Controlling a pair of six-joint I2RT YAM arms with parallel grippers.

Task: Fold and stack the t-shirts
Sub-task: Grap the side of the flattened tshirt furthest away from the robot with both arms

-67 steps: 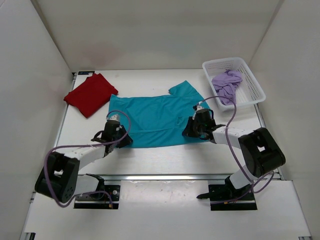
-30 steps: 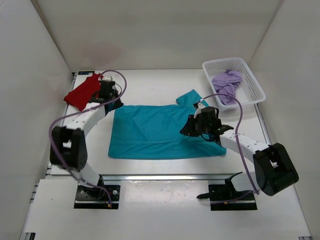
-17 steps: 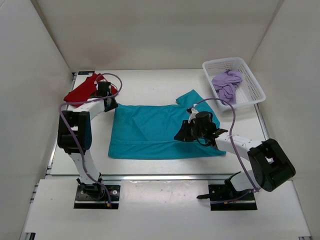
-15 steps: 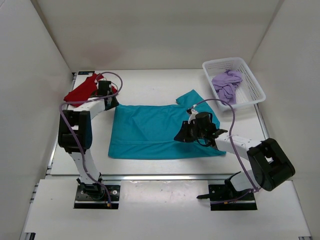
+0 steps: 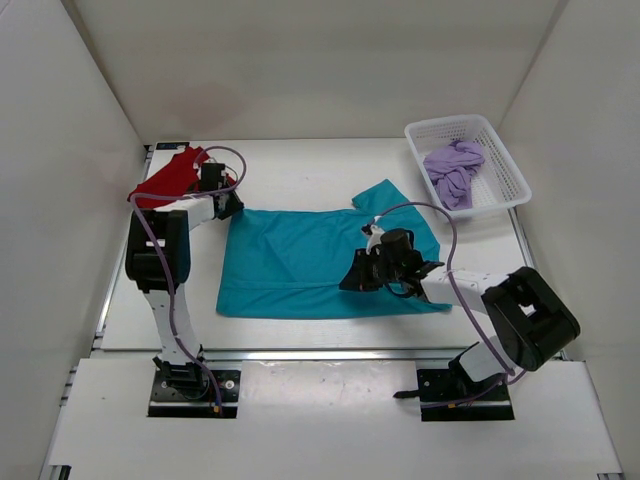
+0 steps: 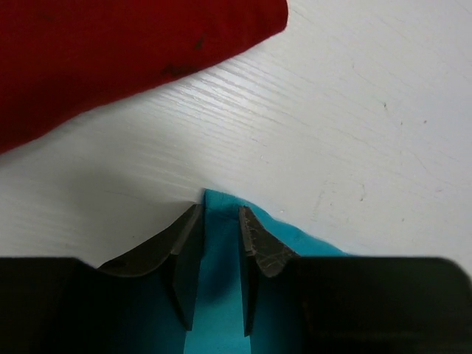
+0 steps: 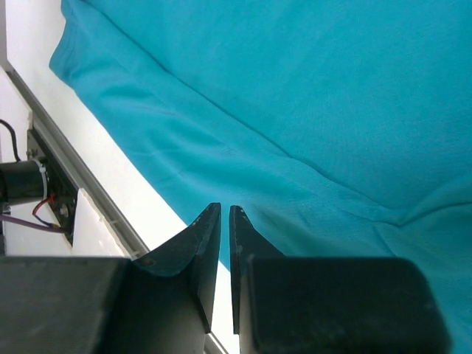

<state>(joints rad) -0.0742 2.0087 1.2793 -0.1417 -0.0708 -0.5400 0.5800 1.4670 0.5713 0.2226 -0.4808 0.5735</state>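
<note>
The teal-blue t-shirt lies folded flat mid-table, one sleeve sticking out at its far right. My left gripper sits at its far left corner. In the left wrist view that gripper is open, and the teal corner lies between the parted fingers. The dark red t-shirt lies folded just beyond it. My right gripper hovers over the teal shirt's near right part. In the right wrist view it is shut with nothing in it, above the teal cloth. The lavender t-shirt is crumpled in the basket.
The white mesh basket stands at the far right corner. White walls enclose the table on three sides. A metal rail runs along the near edge, with the arm bases on its near side.
The left gripper moved from the teal shirt's near left edge to its far left corner, and its jaws have since parted slightly. The right gripper slid left and nearer over the shirt.
</note>
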